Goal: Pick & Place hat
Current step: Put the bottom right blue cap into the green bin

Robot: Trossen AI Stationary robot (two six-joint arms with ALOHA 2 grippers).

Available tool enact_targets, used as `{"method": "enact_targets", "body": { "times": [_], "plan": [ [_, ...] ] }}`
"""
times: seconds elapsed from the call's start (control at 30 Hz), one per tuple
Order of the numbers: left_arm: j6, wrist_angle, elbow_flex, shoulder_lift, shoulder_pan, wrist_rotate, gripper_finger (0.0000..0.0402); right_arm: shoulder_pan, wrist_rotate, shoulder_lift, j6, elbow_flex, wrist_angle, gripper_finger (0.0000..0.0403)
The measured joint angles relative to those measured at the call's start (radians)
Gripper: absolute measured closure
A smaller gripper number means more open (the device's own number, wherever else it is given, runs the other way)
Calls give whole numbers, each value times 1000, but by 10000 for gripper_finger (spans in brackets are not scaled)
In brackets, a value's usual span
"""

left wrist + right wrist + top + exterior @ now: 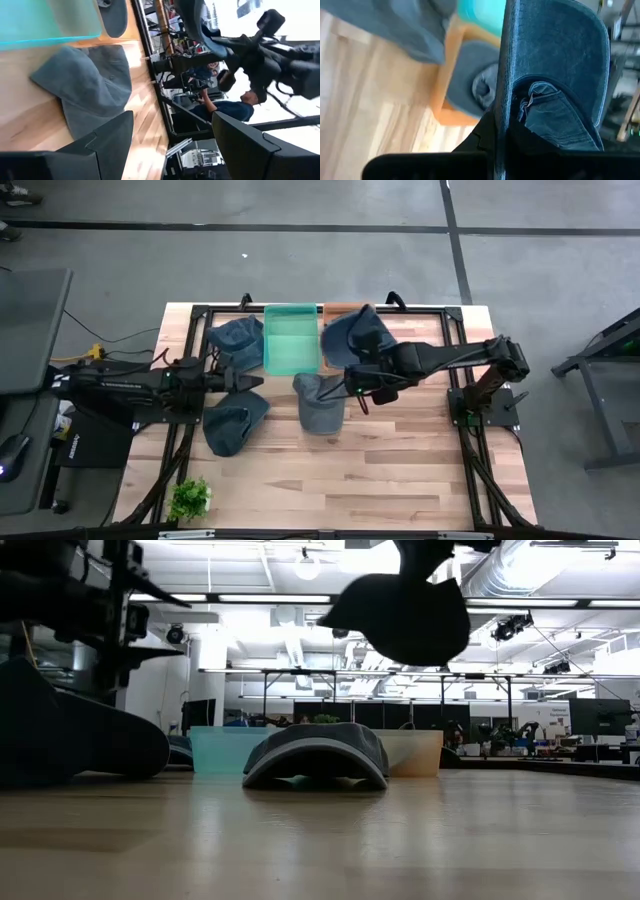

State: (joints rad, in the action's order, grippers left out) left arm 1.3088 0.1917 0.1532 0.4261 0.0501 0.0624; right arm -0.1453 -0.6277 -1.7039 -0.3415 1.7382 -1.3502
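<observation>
The right hand (352, 376) is clamped on a denim hat (357, 335) and holds it in the air, right over the orange bin (340, 310) that sits beside the teal bin (291, 338). Another hat (320, 402) lies flat on the counter (330, 480) just in front of the teal bin. The left hand (250, 381) hovers near that bin's left side, fingers spread and holding nothing.

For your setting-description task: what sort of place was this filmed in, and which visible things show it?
Probably a robotics lab or workshop: exposed ceiling ducts, rows of workbenches behind the wooden table, a taped concrete floor.
</observation>
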Motion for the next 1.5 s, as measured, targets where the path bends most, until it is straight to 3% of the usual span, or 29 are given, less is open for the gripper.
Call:
{"method": "enact_targets", "body": {
  "times": [0.23,0.53,0.73,0.9,1.13,1.5],
  "plan": [
    [-18,0,171,194,96,-136,133,-36,35,0,-52,0,58,399],
    [-122,2,393,495,254,-438,133,-85,109,0,-90,0,69,399],
    [-162,1,518,708,298,-586,133,-124,96,-1,-113,0,84,399],
    [-182,2,631,828,297,-645,133,-134,106,-1,-113,0,83,399],
    [-203,0,742,891,289,-665,133,-137,114,-1,-113,0,77,399],
    [-178,-39,761,957,262,-712,133,-144,117,-1,-254,0,145,399]
  ]
}}
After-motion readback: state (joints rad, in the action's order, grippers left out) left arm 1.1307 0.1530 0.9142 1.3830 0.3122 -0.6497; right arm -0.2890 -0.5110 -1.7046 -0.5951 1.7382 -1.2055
